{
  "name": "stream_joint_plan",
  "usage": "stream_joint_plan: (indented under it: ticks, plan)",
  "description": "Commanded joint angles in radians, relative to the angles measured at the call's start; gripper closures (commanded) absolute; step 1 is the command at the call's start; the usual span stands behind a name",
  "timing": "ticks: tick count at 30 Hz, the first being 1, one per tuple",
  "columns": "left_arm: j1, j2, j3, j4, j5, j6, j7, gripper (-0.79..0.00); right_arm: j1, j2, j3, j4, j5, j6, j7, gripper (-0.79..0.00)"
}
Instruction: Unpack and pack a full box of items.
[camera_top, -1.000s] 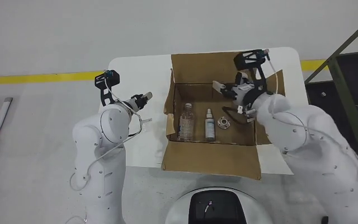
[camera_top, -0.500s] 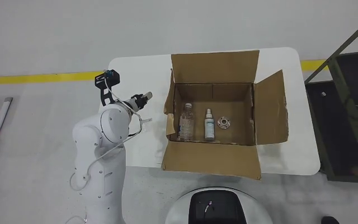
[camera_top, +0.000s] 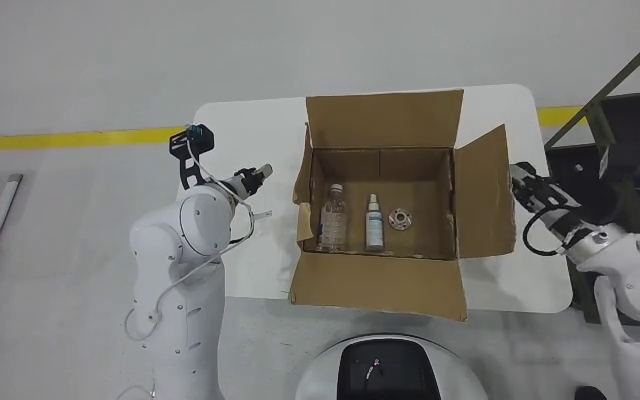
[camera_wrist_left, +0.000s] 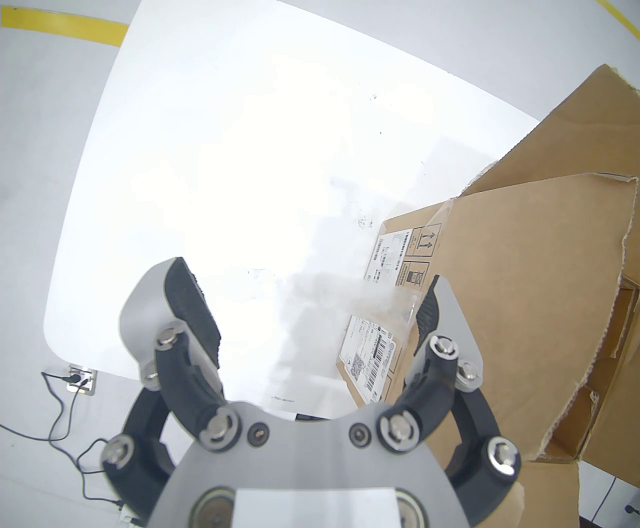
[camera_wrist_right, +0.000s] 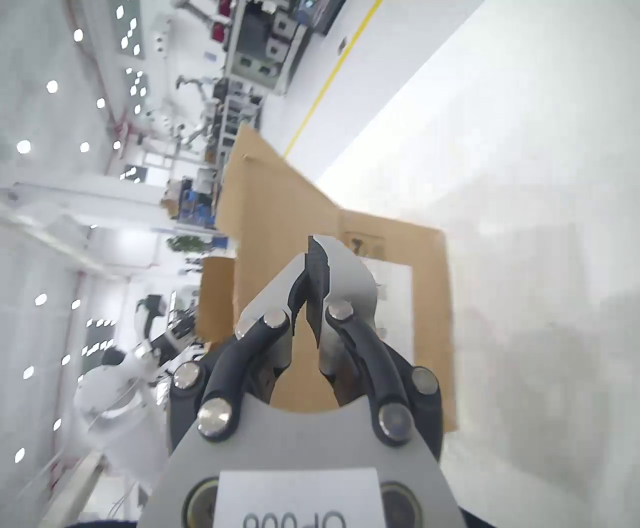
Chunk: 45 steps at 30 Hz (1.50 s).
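**A:** Where is the box?

**B:** The box (camera_top: 380, 285) (camera_wrist_left: 525, 280) (camera_wrist_right: 270, 210) sits in the middle of the table (camera_top: 255, 130) (camera_wrist_left: 250, 150). Its top is open and its flaps are folded outward.

**A:** What is inside?

**B:** Three things lie in a row on its floor. A clear bottle (camera_top: 333, 218) is on the left, with its cap toward the far wall. A spray bottle (camera_top: 375, 222) is just right of it, also cap-end far. A small round part (camera_top: 401, 217) lies to the right of that, beside the spray bottle's upper half. They are close together but apart, and the right side of the floor is bare cardboard.

**A:** And the left gripper?

**B:** The left gripper (camera_top: 258, 175) (camera_wrist_left: 305, 280) is over the table to the left of the box, near its far-left corner. It is released, with the fingers spread wide and not closed on anything. In the left wrist view, the labelled left wall of the box is just past the fingertips.

**A:** The right one?

**B:** The right gripper (camera_top: 519, 176) (camera_wrist_right: 314, 260) is at the right side of the table, just beside the outer edge of the right flap and pointing toward the box. It is clenched: the two pads (camera_wrist_right: 316, 280) press against each other, and I see nothing held between them.

**A:** Is either claw touching the items?

**B:** No, both are outside the box, well apart from all three.
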Motion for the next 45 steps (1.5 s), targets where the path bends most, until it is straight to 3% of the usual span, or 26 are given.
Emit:
stream_joint_plan:
  ticks: [1, 8, 18, 23, 28, 29, 31, 39, 45]
  plan:
    - [0.000, 0.000, 0.000, 0.000, 0.000, 0.000, 0.000, -0.785, 0.021, 0.003, -0.037, 0.005, 0.018, -0.022, 0.060, 0.000]
    - [0.000, 0.000, 0.000, 0.000, 0.000, 0.000, 0.000, -0.785, 0.101, 0.020, -0.170, 0.032, -0.116, -0.034, 0.236, 0.000]
    - [0.000, 0.000, 0.000, 0.000, 0.000, 0.000, 0.000, -0.785, 0.199, 0.041, -0.308, 0.055, -0.396, 0.017, 0.373, 0.000]
    - [0.000, 0.000, 0.000, 0.000, 0.000, 0.000, 0.000, -0.785, 0.208, 0.044, -0.298, 0.031, -0.388, 0.029, 0.315, 0.000]
    - [0.009, -0.001, 0.000, 0.002, -0.013, -0.001, 0.014, -0.785, 0.176, 0.045, -0.211, -0.013, -0.351, 0.060, 0.180, 0.000]
    - [0.020, -0.002, 0.001, 0.001, -0.043, -0.004, 0.032, -0.400, 0.168, 0.046, -0.190, -0.019, -0.348, 0.073, 0.159, 0.000]
    - [0.033, -0.006, 0.005, 0.001, -0.111, -0.006, 0.051, 0.000, 0.150, 0.048, -0.148, -0.034, -0.340, 0.090, 0.122, 0.000]
    - [0.039, -0.017, 0.092, 0.007, -0.246, -0.062, 0.099, 0.000, 0.064, 0.046, -0.023, -0.019, -0.289, 0.189, -0.040, 0.000]
    - [0.025, -0.026, 0.157, 0.012, -0.354, -0.098, 0.109, 0.000, 0.137, 0.041, -0.036, 0.115, -0.173, 0.207, -0.099, 0.000]
